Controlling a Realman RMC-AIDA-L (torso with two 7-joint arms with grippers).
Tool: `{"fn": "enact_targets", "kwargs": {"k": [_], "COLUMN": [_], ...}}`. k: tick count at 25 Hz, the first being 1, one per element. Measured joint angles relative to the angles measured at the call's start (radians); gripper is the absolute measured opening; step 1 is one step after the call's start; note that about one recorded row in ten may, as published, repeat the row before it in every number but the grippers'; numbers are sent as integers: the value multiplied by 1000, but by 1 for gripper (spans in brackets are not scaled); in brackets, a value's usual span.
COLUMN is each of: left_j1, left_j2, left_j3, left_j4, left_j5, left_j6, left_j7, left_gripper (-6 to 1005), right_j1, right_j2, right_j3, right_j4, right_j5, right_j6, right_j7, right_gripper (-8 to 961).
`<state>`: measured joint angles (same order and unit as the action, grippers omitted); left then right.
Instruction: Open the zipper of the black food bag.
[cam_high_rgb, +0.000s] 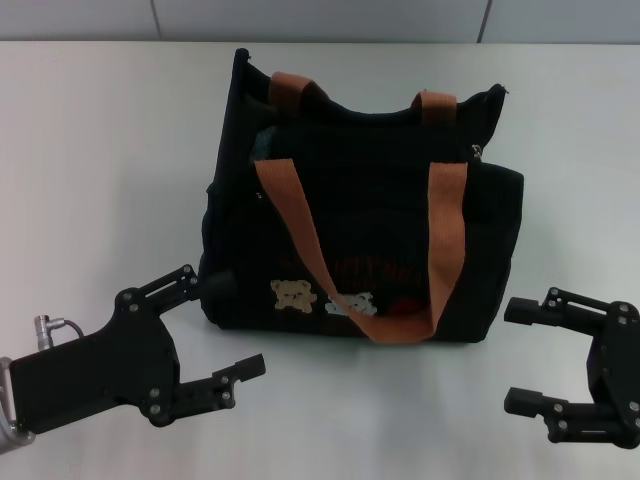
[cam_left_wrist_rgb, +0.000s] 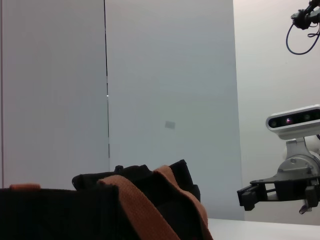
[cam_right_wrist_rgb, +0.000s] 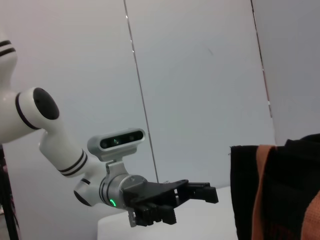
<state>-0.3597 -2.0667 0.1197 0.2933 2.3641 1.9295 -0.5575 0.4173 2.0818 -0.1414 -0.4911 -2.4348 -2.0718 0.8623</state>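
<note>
Head view: black food bag (cam_high_rgb: 360, 230) standing mid-desk (cam_high_rgb: 90, 160), orange handle (cam_high_rgb: 330, 270) draped down the front. Zipper (cam_high_rgb: 478, 152) pull near the rim at 2 o'clock. Left hand (cam_high_rgb: 205, 335) at 8 o'clock, spread wide, empty, just beside the bag's corner. Right hand (cam_high_rgb: 525, 355) at 4 o'clock, likewise released.

Left wrist view: bag close by, right hand farther off. Likely trouble: soft bag sliding or tipping if pulled unbraced.

Right wrist view: bag edge near, left hand beyond. Another risk: snagging a handle instead of the small pull.
</note>
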Motion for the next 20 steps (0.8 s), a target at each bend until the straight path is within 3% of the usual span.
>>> {"fn": "enact_targets", "kwargs": {"k": [20], "left_j1": [-7], "left_j2": [-5], "left_j3": [-3], "left_j4": [-19], "left_j5": [-8], "left_j6": [-20], "left_j7": [17], "left_gripper": [815], "right_j1": [8], "right_j2": [1], "right_j3": [6], "right_j4": [39], "right_j5": [35], "right_j6": [50], "right_j7": [-12], "right_gripper": [827]}}
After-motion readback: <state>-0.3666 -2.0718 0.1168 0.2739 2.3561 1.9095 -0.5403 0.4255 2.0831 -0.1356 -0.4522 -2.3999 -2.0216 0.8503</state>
